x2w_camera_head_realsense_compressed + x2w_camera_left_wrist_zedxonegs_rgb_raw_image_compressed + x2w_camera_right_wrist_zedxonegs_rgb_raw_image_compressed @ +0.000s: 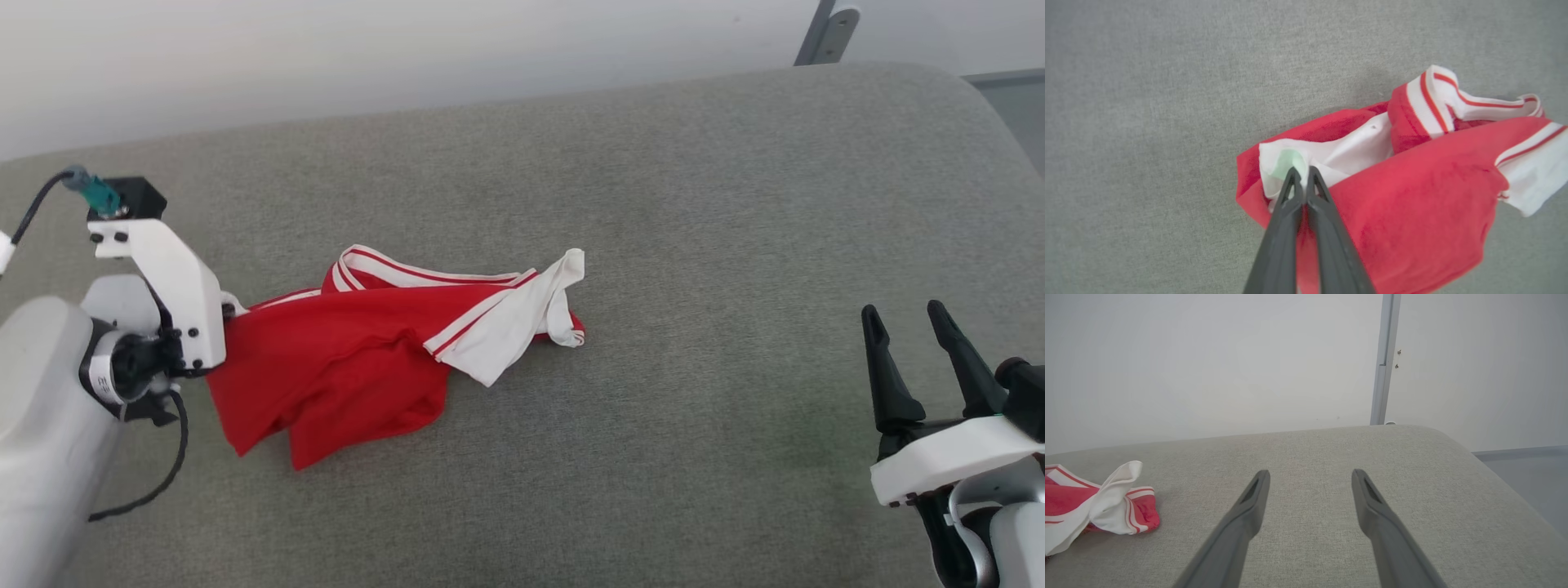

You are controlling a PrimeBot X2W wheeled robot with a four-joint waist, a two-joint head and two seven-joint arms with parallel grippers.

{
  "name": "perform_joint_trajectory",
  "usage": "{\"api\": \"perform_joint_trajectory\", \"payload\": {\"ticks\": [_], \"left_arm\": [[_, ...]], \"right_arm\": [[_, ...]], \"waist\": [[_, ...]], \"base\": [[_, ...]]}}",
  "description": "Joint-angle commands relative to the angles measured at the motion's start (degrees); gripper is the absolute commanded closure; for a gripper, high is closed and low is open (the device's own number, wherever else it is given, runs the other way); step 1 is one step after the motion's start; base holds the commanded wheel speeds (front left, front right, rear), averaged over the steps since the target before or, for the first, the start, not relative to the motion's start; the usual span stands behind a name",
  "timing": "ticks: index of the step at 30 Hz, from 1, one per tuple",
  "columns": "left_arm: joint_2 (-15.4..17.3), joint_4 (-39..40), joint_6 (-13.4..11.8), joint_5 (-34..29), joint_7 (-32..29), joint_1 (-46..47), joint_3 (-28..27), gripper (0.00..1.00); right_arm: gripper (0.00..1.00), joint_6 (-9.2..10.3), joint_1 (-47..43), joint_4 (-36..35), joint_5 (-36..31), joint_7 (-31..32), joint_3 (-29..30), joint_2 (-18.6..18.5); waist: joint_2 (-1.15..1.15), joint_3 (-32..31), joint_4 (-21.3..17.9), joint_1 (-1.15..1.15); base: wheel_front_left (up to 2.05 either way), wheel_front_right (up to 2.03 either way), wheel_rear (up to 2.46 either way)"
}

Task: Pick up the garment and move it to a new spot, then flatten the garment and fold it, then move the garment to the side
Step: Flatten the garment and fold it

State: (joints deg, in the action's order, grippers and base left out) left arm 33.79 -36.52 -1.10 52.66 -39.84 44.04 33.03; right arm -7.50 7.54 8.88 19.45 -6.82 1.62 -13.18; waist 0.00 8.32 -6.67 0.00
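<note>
The garment [343,359] lay crumpled on the left half of the grey bench [694,204], well short of the bench's rounded right end, with one white sleeve [522,327] flung toward the bench's middle. The left gripper [1303,173], over the bench's left end, was clenched on a small fold of white fabric at the garment's edge, its dark fingers pressed together with only a thin pinch at the tips. The right gripper [902,309] hung near the bench's right front with its jaws spread and nothing between them, well apart from the cloth. The likeliest failure looked to be that thin pinch sliding off once a lift put the shirt's weight on it, dropping the heap back onto the bench. Hauled by one corner, the rest would probably trail across the bench, twist further and be harder to flatten, and no second hold was ready.
</note>
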Motion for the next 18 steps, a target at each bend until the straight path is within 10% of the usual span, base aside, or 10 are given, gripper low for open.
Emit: {"api": "perform_joint_trajectory", "payload": {"ticks": [1, 2, 4, 18], "left_arm": [[-0.32, 0.42, -0.37, 0.5, -0.2, -1.01, -0.38, 1.0], [-0.41, 0.69, -0.49, 0.58, -0.1, -1.36, -0.26, 1.0], [-0.55, 1.1, -0.9, 0.82, 0.05, -1.81, -0.34, 0.02], [-0.85, 13.9, -6.6, -0.18, -12.29, 0.09, 3.98, 0.0]], "right_arm": [[0.0, 0.02, -0.28, -0.2, 0.37, 0.06, -0.2, 0.0], [0.0, 0.02, -0.09, -0.19, 0.43, 0.09, -0.28, 0.04], [0.0, 0.02, 0.15, -0.44, 0.2, 0.4, -0.57, 0.19], [0.0, 0.02, 0.44, -0.23, 0.5, 0.35, -1.1, -0.46]], "waist": [[0.0, 0.32, 0.37, 0.0], [0.0, 0.44, 0.54, 0.0], [0.0, 0.6, 0.79, 0.0], [0.0, 0.0, 0.99, 0.0]], "base": [[0.0, 0.0, 0.0], [0.0, 0.0, 0.0], [0.0, 0.0, 0.0], [0.0, 0.0, 0.0]]}}
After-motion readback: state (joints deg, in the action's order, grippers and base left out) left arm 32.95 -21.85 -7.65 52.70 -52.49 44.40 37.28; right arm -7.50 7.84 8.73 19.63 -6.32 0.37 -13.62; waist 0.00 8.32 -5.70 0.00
